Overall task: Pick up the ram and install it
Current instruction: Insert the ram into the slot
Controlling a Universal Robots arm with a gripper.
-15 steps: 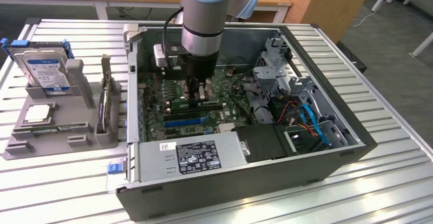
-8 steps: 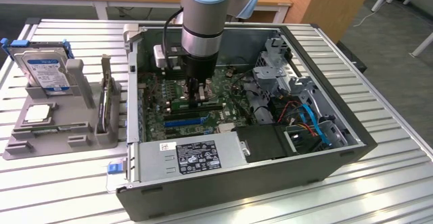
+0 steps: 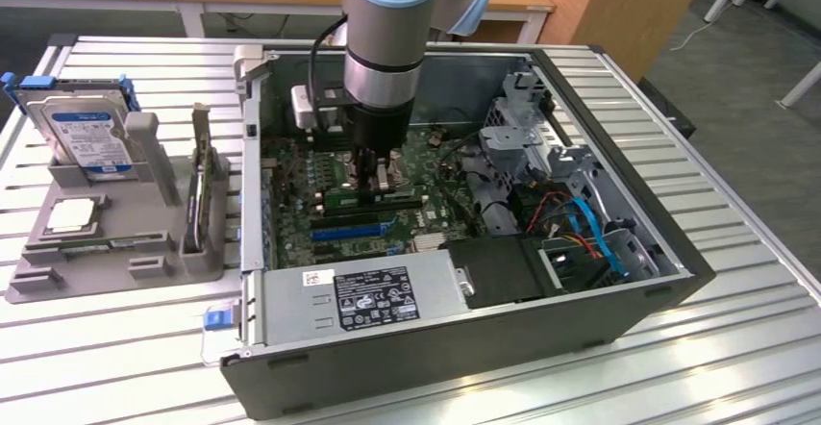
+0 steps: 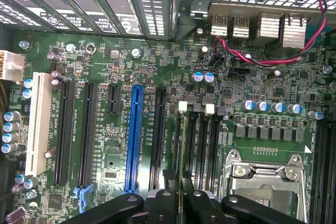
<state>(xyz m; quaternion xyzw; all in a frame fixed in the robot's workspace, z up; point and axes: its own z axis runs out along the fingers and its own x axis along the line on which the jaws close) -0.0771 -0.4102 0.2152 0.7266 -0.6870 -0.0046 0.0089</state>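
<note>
My gripper [image 3: 376, 177] reaches down inside the open computer case [image 3: 641, 300], over the green motherboard [image 3: 327, 223]. The ram [image 3: 375, 195] is a thin green stick lying along a memory slot directly under the fingers. In the wrist view the ram [image 4: 179, 145] shows edge-on as a narrow green strip running into a slot with white end clips [image 4: 182, 106]. My gripper [image 4: 179, 203] is shut on the ram, one black finger on each side of it. How deep the ram sits in the slot cannot be told.
A grey holder [image 3: 38, 271] at the exterior view's left carries a silver hard drive [image 3: 87, 137], a card with a metal bracket [image 3: 199, 194] and a small chip [image 3: 71, 215]. Close to the gripper are the blue slot [image 4: 134, 140], CPU socket [image 4: 265, 177], power supply [image 3: 372, 295] and cables [image 3: 590, 228].
</note>
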